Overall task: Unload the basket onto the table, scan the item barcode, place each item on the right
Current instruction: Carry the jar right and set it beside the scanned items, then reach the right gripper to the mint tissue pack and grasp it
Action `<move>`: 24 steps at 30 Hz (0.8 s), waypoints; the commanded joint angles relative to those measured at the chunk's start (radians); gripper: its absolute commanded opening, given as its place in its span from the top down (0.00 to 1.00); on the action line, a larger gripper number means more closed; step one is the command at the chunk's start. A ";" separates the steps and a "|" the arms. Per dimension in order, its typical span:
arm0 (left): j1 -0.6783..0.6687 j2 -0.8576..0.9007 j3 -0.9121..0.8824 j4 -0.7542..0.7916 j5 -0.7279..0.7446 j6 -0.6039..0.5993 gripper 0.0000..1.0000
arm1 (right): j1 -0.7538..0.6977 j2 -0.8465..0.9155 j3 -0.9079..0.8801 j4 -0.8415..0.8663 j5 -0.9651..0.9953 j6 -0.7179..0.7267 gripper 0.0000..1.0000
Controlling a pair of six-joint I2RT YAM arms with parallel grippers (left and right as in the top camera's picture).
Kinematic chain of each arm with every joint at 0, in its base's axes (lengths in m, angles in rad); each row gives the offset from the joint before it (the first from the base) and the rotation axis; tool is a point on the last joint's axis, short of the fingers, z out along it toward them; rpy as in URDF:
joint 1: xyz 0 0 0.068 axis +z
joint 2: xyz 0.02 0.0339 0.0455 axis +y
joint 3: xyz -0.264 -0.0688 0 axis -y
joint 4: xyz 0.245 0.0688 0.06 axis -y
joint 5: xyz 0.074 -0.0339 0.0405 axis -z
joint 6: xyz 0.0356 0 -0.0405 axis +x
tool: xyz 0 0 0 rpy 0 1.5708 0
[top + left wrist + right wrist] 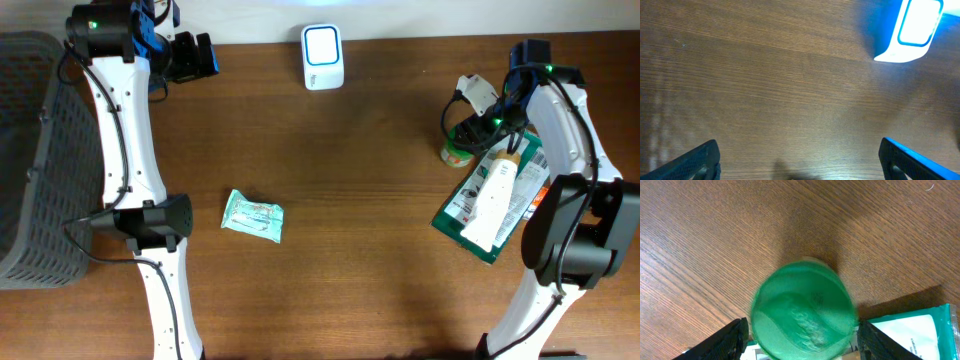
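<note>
Risk first: closed off-centre on the round lid, could tip or skid the green-lidded jar [802, 312] into the flat green packet [452, 213] just below it at centre right. Could also fail the scan if presented with the barcode, unseen here, turned away from the scanner [322, 55], well apart at top centre.

Counted, largest down:
- one table [380, 260]
- one grey basket [25, 150], left edge
- two arms: left arm [125, 140], right arm [572, 120]
- one flat green packet
- one white tube [490, 205] lying on it
- one scanner
- one jar
- one small green wrapper [252, 217], left of centre

Left gripper [797, 160]: spread wide, empty, over bare wood. Right gripper [802, 330]: astride the lid, hard by both sides; gripping or merely bracketing, cannot tell.
</note>
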 commanded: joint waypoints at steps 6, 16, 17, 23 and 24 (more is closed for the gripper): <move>0.003 -0.008 0.014 -0.001 -0.007 0.010 0.01 | 0.006 0.000 0.021 -0.007 -0.017 0.055 0.11; 0.003 -0.008 0.014 -0.001 -0.007 0.010 0.01 | 0.129 -0.076 0.343 -0.122 -0.204 0.525 0.02; 0.003 -0.008 0.014 -0.001 -0.007 0.010 0.01 | 0.154 -0.076 0.343 -0.129 -0.262 0.555 0.02; 0.003 -0.008 0.014 -0.001 -0.007 0.010 0.01 | 0.349 -0.044 0.308 -0.122 -0.478 0.557 0.02; 0.003 -0.008 0.014 -0.001 -0.007 0.010 0.01 | 0.382 -0.031 0.306 -0.128 -0.478 0.557 0.01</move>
